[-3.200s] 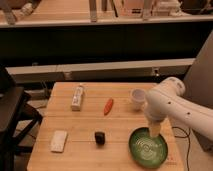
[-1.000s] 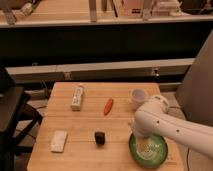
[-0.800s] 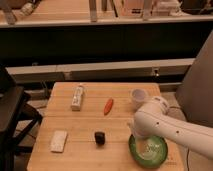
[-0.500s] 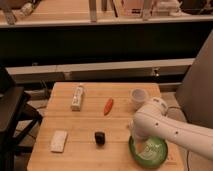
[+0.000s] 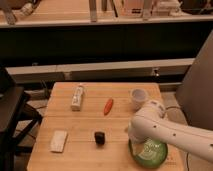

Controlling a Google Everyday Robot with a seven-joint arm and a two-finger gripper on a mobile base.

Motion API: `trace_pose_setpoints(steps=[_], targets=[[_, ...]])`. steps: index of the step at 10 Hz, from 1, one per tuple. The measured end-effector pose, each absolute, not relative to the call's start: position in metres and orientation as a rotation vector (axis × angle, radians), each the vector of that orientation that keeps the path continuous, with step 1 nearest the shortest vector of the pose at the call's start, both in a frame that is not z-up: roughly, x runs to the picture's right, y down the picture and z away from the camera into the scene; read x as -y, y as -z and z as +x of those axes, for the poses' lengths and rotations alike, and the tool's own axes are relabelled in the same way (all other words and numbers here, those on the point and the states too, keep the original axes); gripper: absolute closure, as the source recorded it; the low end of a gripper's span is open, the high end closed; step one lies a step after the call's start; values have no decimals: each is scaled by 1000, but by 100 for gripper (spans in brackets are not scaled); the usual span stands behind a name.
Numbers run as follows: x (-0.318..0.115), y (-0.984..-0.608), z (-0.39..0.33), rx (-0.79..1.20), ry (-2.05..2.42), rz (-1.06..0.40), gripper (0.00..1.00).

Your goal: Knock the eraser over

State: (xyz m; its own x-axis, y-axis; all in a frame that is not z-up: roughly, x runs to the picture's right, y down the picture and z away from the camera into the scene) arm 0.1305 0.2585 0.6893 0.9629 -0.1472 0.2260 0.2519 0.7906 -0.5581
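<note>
Eraser (image 5: 100,137) — a small black block — sits on the wooden table (image 5: 75,120) a little left of the gripper (image 5: 133,135) and apart from it, with a flat white pad (image 5: 59,140) farther left. The gripper hangs at the end of the white arm (image 5: 170,135), just beside the green bowl (image 5: 150,154) on its right; wide or narrow, I cannot tell. Beyond it stands a white cup (image 5: 138,97), with a carrot (image 5: 108,105) to its left — a white bottle (image 5: 77,96) farther left still.

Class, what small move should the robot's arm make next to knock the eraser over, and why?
Probably a short leftward sweep, low over the wooden table. The small black eraser block stands apart, just left of the white arm's end. The claw is hidden beneath that end, by the green bowl.
</note>
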Motion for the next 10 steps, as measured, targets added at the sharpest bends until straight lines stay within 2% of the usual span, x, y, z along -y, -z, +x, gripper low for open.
trace_pose_setpoints(steps=[2, 5, 10], targets=[[-263, -690, 127, 184, 221, -628, 76], [-269, -697, 122, 195, 237, -636, 98], [-273, -706, 90, 198, 294, -648, 100]])
